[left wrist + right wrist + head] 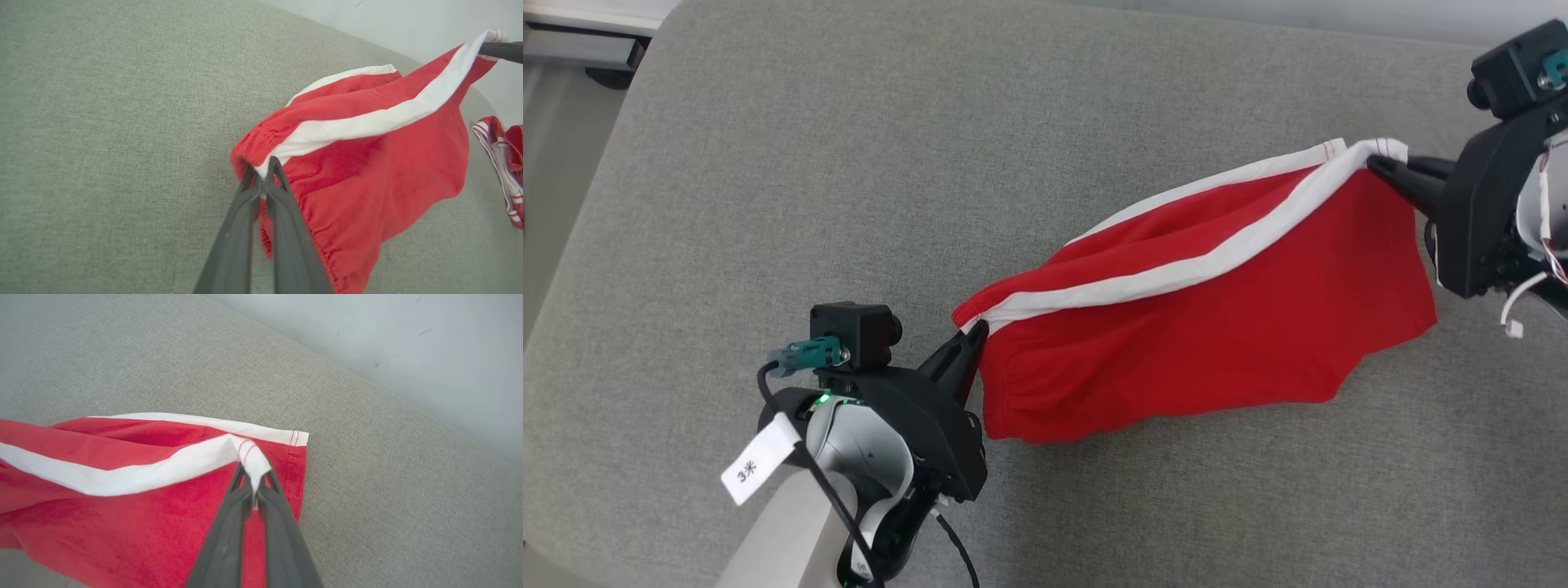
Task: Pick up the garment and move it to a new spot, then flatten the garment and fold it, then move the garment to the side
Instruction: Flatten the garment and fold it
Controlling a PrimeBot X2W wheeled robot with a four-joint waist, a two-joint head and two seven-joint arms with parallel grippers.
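Garment [1217, 327] hangs stretched between left tool [978, 329] and right tool [1374, 162], both pinching it.

The garment [1217, 343] is a pair of bright red shorts with a broad white stripe [1176, 273] down each side. It hangs stretched out sideways above the grey worktop [849, 163]. The gathered elastic waistband [1001, 392] is at its left end, pinched at the top corner in the closed left gripper [976, 331]. The hem [292, 437], sewn with red stitching, is at its right end, and its white corner is pinched in the closed right gripper [1376, 163]. The red cloth sags in loose folds below the taut stripe. Whether the lower edge touches the worktop cannot be told.
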